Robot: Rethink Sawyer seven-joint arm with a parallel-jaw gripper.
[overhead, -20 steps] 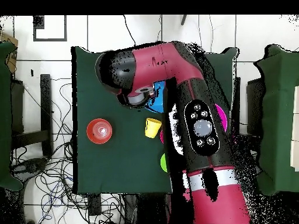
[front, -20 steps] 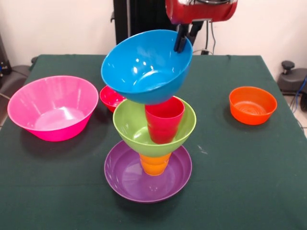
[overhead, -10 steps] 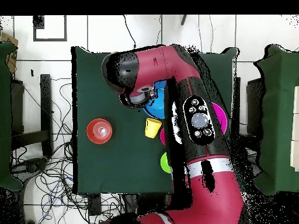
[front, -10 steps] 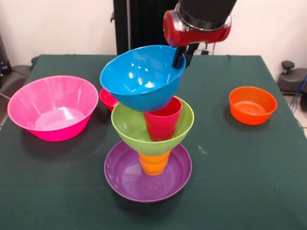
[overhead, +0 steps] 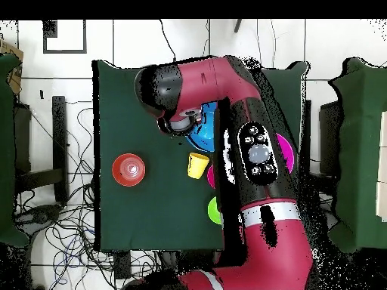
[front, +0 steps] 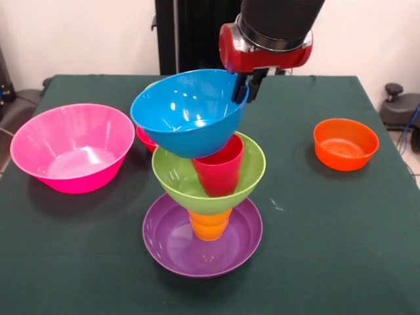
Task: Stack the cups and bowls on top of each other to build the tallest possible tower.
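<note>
**stackfan:** Tower (front: pixel 205 190) update, front view first: purple bowl (front: pixel 172 244) as base near the table's (front: pixel 341 249) front edge, orange cup (front: pixel 210 224) upright in it, lime green bowl (front: pixel 174 174) on that, red cup (front: pixel 220 172) standing inside the green. The blue bowl (front: pixel 187 111) has come down over the last second but is still tilted; its bottom now looks to be touching the red cup's rim. Gripper (front: pixel 244 88) is pinched shut on the blue bowl's right rim, one finger inside, one outside.

**bowlguy:** So basically a placement, not released yet?

**stackfan:** That's my read. It sits off-centre though, leaning toward the pink bowl (front: pixel 71 147) at the left edge, so letting go could tip it. Small red bowl (front: pixel 146 136) is right behind the tower, small orange bowl (front: pixel 345 143) well apart at the right edge.

**bowlguy:** Overhead?

**stackfan:** Arm (overhead: pixel 249 151) covers most of it. A sliver of blue bowl (overhead: pixel 204 136), yellow cup (overhead: pixel 198 165) just beside the arm, small green bowl (overhead: pixel 214 210) near the table edge by the base, orange bowl (overhead: pixel 128 169) off alone.
</note>
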